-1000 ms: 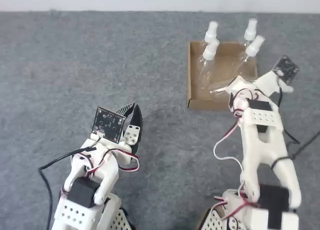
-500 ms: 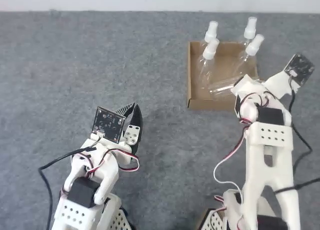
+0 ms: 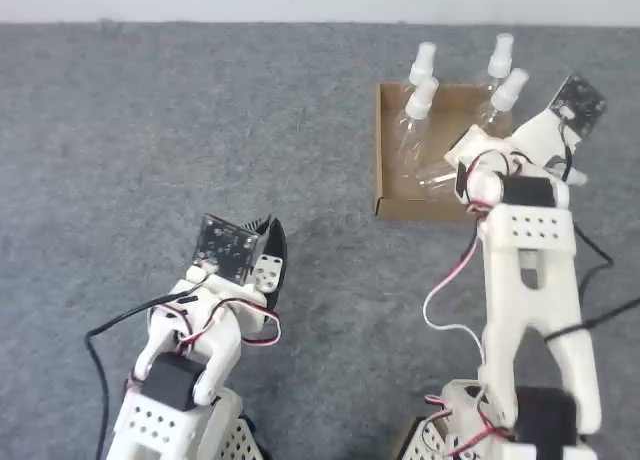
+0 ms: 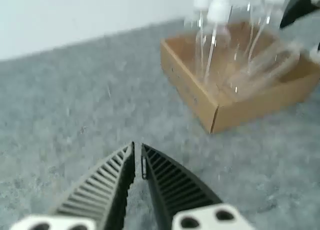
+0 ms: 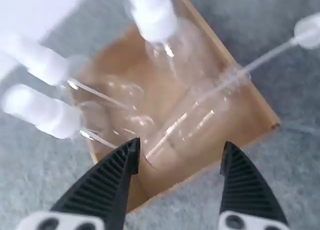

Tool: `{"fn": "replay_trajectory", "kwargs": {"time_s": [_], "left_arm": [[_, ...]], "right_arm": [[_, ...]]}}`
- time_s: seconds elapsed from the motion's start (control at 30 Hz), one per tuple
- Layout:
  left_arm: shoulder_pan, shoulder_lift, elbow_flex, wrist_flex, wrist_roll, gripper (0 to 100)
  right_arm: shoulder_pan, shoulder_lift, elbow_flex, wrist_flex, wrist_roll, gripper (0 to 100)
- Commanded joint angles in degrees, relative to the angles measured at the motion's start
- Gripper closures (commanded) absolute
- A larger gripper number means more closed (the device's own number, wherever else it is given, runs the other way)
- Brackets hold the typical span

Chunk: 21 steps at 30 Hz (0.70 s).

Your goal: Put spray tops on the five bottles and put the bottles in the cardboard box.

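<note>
A grey felt-covered table (image 3: 150, 110) carries a shallow brown cardboard box (image 3: 410, 208) on its far right part. Four clear plastic bottles (image 3: 415, 120) with white spray tops (image 3: 424, 56) stand upright inside. A fifth clear bottle (image 5: 200, 115) lies slanted across the box floor. The right gripper (image 5: 181, 146) hovers above it, black jaws wide apart. The left gripper (image 4: 138, 147) sits well apart from the box over bare felt, jaws nearly together and holding nothing.
</note>
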Motion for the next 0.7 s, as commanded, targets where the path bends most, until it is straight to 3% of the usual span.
{"fn": "replay_trajectory", "kwargs": {"time_s": [0.0,0.27,0.67], "left_arm": [[0.1,-0.8,3.6,-3.4,-4.8,99],[-2.9,-0.8,5.4,-4.7,-6.4,99],[-3.3,-0.8,5.5,-4.6,-6.3,99]], "right_arm": [[-1.8,0.0,-5.2,3.1,-0.4,78.1],[-8.5,1.9,-5.2,-0.8,-0.7,73.6],[-6.5,11.3,-8.5,-4.7,-0.9,76.6]]}}
